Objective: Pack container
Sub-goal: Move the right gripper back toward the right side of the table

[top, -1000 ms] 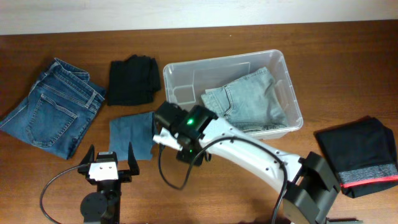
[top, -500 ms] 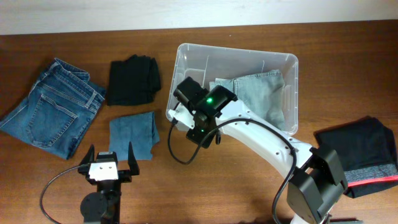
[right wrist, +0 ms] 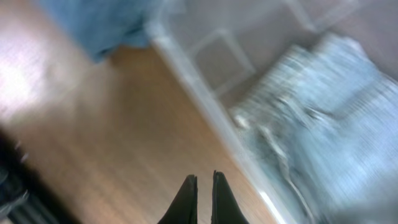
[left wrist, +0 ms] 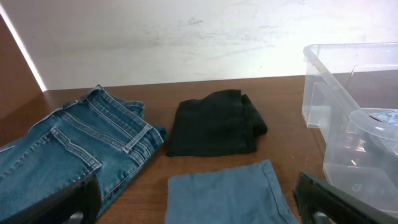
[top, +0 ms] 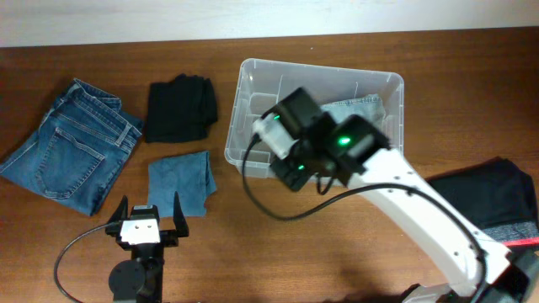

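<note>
Hovering: right hand (right wrist: 203, 177) | container (top: 337, 70) holds pale jeans (right wrist: 339, 112) (label (right wrist: 221, 51) blurred)

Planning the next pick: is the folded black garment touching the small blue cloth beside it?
Apart. The left wrist view shows a strip of bare table between the black garment and the blue cloth.

The container (top: 250, 93) has turned on the table since a second ago. I've swung my right gripper (right wrist: 203, 180) from its left corner toward its far side.
</note>
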Action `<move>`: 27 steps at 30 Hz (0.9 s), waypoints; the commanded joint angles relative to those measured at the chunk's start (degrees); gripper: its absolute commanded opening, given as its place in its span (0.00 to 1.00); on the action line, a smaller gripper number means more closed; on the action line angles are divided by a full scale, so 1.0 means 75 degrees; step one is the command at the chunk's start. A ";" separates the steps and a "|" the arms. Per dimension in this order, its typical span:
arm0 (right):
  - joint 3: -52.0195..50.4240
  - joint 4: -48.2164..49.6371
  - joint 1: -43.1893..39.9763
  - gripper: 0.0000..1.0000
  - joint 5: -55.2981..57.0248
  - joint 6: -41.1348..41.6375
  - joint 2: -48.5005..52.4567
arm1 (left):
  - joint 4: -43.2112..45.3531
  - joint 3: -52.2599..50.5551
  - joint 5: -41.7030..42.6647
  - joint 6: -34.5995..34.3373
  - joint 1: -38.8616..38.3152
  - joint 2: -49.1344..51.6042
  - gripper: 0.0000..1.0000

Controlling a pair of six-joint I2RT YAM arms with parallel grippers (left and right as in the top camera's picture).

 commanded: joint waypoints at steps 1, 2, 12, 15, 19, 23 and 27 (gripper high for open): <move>0.0006 -0.0501 -0.0551 0.04 0.0653 0.1510 -0.0006 | 0.0023 -0.0055 -0.0082 0.0146 0.0020 -0.0064 1.00; 0.0006 -0.0819 -0.0708 0.04 0.0656 0.1600 0.0012 | 0.0023 -0.0055 -0.0082 0.0146 0.0020 -0.0064 0.99; -0.0003 -0.2871 -0.2186 0.04 0.0711 0.1612 0.0050 | 0.0023 -0.0055 -0.0085 0.0146 0.0020 -0.0064 1.00; -0.0015 -0.3101 -0.2722 0.04 0.0699 0.1620 0.0067 | 0.0023 -0.0055 -0.0085 0.0146 0.0020 -0.0064 0.99; -0.0309 -0.3188 -0.3279 0.04 0.0685 0.1816 0.0073 | 0.0023 -0.0055 -0.0082 0.0149 0.0020 -0.0064 0.99; -0.0889 -0.3016 -0.3529 0.04 0.0685 0.1818 0.0073 | 0.0023 -0.0055 -0.0082 0.0146 0.0020 -0.0064 0.99; -0.1588 -0.2527 -0.3620 0.04 0.0705 0.1877 0.0073 | 0.0023 -0.0055 -0.0082 0.0149 0.0020 -0.0064 0.99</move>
